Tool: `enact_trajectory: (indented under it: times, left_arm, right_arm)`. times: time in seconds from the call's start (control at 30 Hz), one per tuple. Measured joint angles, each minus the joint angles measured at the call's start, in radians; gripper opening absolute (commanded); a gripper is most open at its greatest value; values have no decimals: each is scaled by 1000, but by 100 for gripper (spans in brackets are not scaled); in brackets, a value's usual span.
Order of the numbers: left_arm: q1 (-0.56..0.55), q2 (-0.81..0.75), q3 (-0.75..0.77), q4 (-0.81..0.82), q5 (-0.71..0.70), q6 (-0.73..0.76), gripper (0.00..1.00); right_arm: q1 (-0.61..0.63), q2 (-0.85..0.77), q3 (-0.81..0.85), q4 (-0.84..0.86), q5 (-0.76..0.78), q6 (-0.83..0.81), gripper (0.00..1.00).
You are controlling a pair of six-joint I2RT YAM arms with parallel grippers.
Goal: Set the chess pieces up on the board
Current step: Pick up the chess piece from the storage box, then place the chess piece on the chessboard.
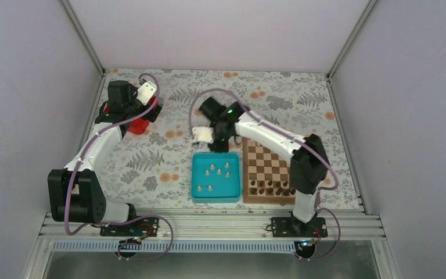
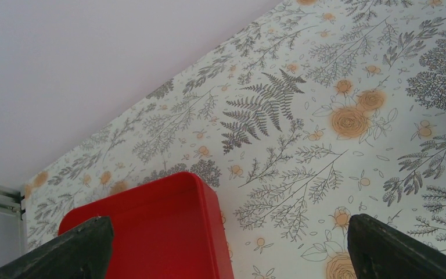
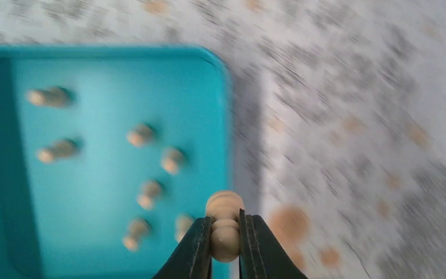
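Two arms share a flowered tabletop (image 1: 279, 93). The biggest thing on it is the board (image 1: 264, 165), just beside the teal tray (image 1: 215, 199) on that tray's right. Dark chessmen (image 1: 270, 186) stand along the board's near edge, and the right arm hides part of its far squares. A red box (image 1: 139, 125) sits well apart from the tray, off to its left and farther back. The left claw (image 2: 232, 244) is above the box, fingers spread wide and holding nothing. The right claw (image 3: 225, 232) hangs over the tray's far edge, pinching one pale piece (image 3: 225, 206) by its round head, the wider base clear of the tips. The other chess pieces (image 1: 218, 172), seven or so, lie loose inside the tray.

By my reading, the step in hand is the carry: a piece is picked but not yet placed. The next move calls for travel rightward from the tray to the board's far rows, then setting the piece upright on one square before letting go.

Only the right wrist view, blurred as it is, shows the pinch; from above, the tips and the piece are too small to tell. Only the top view shows the board. The left wrist view alone shows the left claw's spread.
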Motion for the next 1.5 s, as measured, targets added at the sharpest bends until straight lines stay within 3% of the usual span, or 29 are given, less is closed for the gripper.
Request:
enact_trajectory:
  times: [0.2,0.37,0.8,1.5]
  left_arm:
    - [0,0,0,0,0,0,100]
    - [0,2,0,0,0,0,100]
    - [0,3,0,0,0,0,100]
    - [0,14,0,0,0,-3,100]
  right_arm:
    - [-249,-116,-6,-31,58,-5,6]
    - [-367,-151,-84,-29,76,-12,6]
    - [-439,-138,-291,42,41,-33,7]
    - [-476,-80,-328,103,11,-47,8]
